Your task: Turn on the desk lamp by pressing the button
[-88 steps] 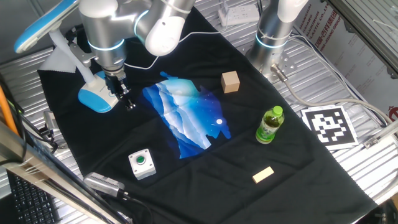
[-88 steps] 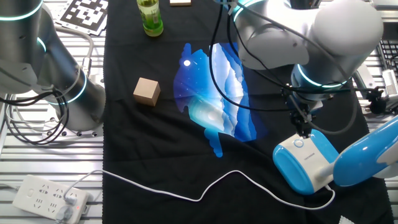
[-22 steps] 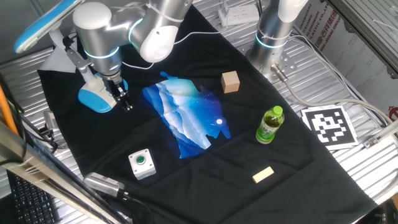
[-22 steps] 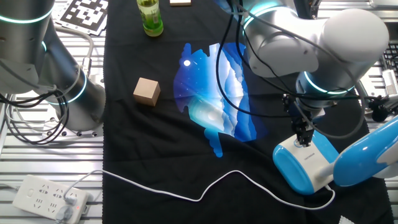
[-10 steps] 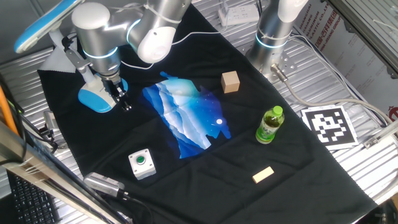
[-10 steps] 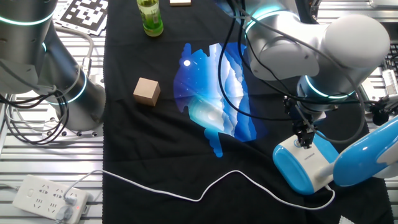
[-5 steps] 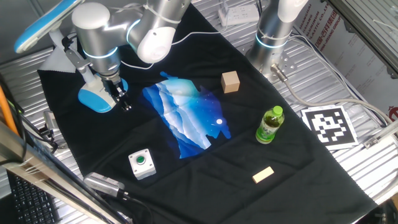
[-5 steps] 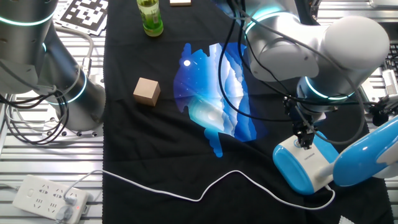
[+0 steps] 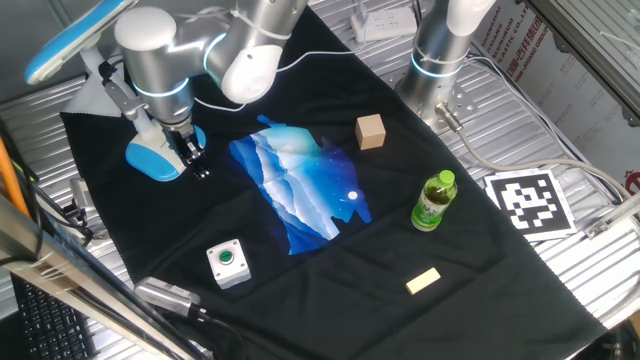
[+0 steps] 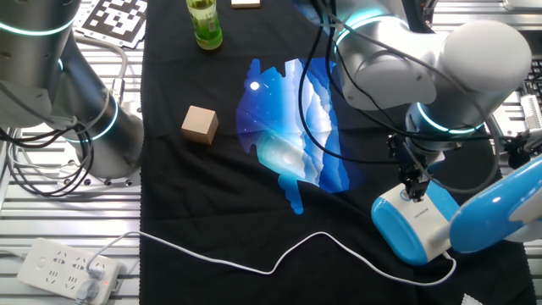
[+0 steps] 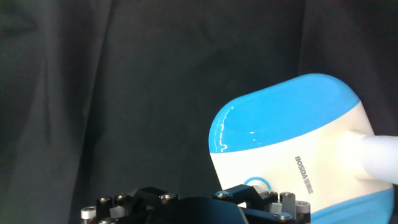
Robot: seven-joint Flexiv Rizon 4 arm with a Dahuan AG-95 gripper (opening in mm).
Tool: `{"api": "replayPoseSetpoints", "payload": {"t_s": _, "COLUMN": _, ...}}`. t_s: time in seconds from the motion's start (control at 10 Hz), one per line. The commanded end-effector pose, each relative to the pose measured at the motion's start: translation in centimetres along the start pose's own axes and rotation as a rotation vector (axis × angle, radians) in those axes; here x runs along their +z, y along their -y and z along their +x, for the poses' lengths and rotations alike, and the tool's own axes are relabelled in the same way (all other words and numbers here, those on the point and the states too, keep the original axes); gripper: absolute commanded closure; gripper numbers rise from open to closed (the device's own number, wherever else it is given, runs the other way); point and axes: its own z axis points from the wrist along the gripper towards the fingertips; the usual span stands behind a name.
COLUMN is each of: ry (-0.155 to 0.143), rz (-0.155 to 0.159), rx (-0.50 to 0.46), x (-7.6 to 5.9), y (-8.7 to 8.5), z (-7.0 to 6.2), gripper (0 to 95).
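Lamp (image 10: 423,222) stands at cloth edge, oval base flat, head (image 9: 75,38) raised above. Gripper (image 10: 415,193) is held vertical over base end, tips at or just above button (image 11: 256,186); contact cannot be confirmed. Fingers are open. Button is seen at bottom edge of hand view, half covered by gripper body. Press judged best made straight down, centred on ring, short and firm; sideways push is to be avoided, lest base slide on cloth (image 9: 470,250).
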Motion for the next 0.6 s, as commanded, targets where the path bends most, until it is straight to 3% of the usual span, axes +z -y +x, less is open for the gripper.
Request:
{"api": "replayPoseSetpoints", "payload": {"t_s": 0.1, "ry": -0.002, "rz": 0.006, "rx": -0.004, "x": 0.28, "y": 0.00, "z": 0.08, "gripper": 19.0}}
{"api": "replayPoseSetpoints", "payload": {"t_s": 0.4, "ry": 0.007, "rz": -0.003, "rx": -0.014, "x": 0.81, "y": 0.28, "z": 0.26, "gripper": 19.0}}
{"api": "replayPoseSetpoints", "payload": {"t_s": 0.6, "ry": -0.009, "rz": 0.015, "rx": -0.017, "x": 0.44, "y": 0.08, "z": 0.29, "gripper": 19.0}}
